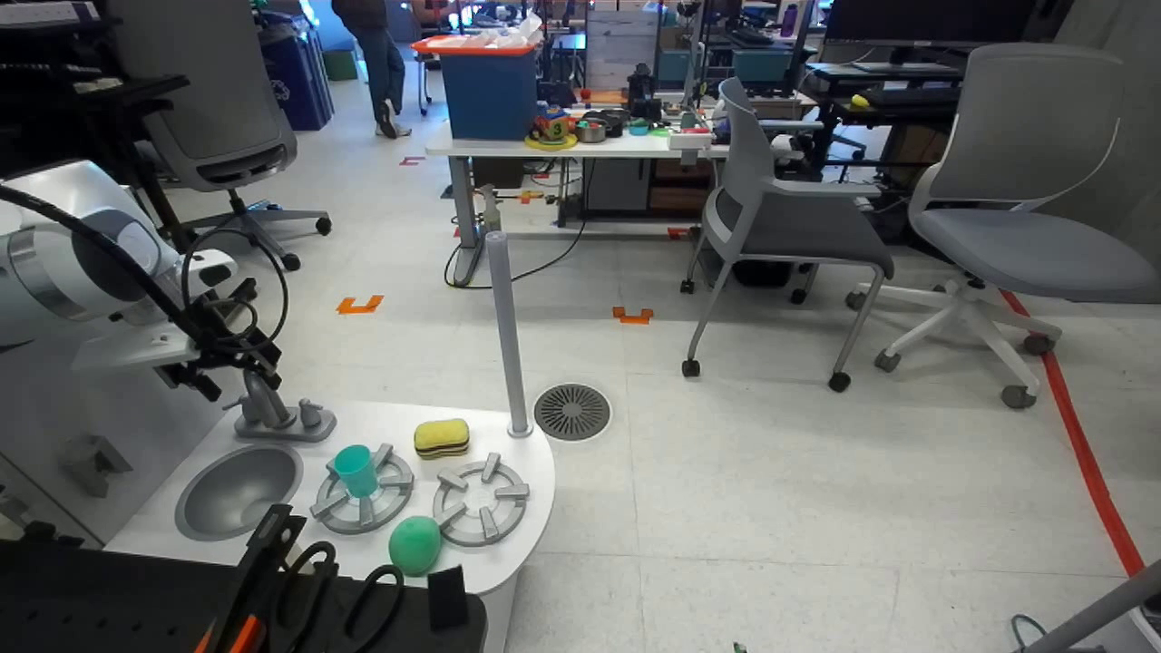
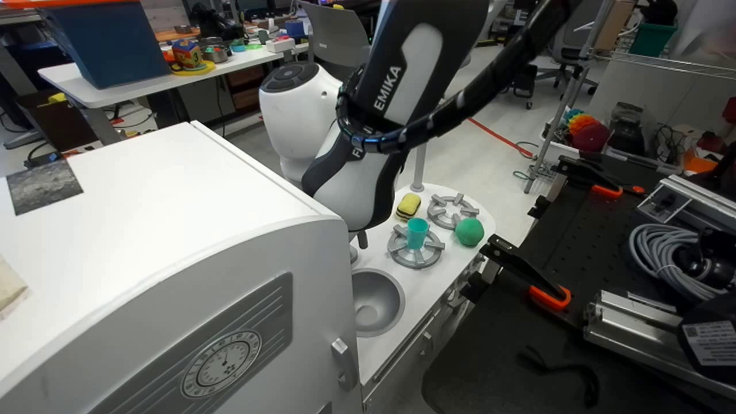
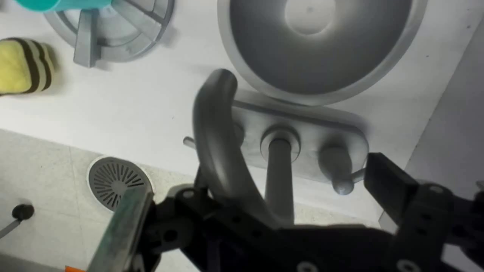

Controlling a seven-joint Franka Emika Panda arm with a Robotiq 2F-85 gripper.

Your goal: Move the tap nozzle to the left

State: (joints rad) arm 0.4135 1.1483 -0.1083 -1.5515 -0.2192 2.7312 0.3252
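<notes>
The gripper [image 3: 257, 173] stands with its fingers [image 3: 385, 183] spread wide, the curved nozzle [image 3: 215, 147] between them; whether either side touches is unclear. It looks hard and smooth, so a one-sided push could slide along its bend without turning it, and pressing down could strain the slender stem [image 3: 280, 179]. Below, too deep a sweep could snag a stubby, levered knob [image 3: 334, 160] or lift the flat, round-cornered base [image 3: 308, 153]. Next comes the basin [image 3: 321, 99], a smooth grey bowl whose rim shows just beside the nozzle's tip in the wrist view, then the spoked burner [image 3: 138, 19], the teal cup [image 1: 355, 470] on it, and the soft-looking, dark-striped sponge [image 3: 22, 66].
</notes>
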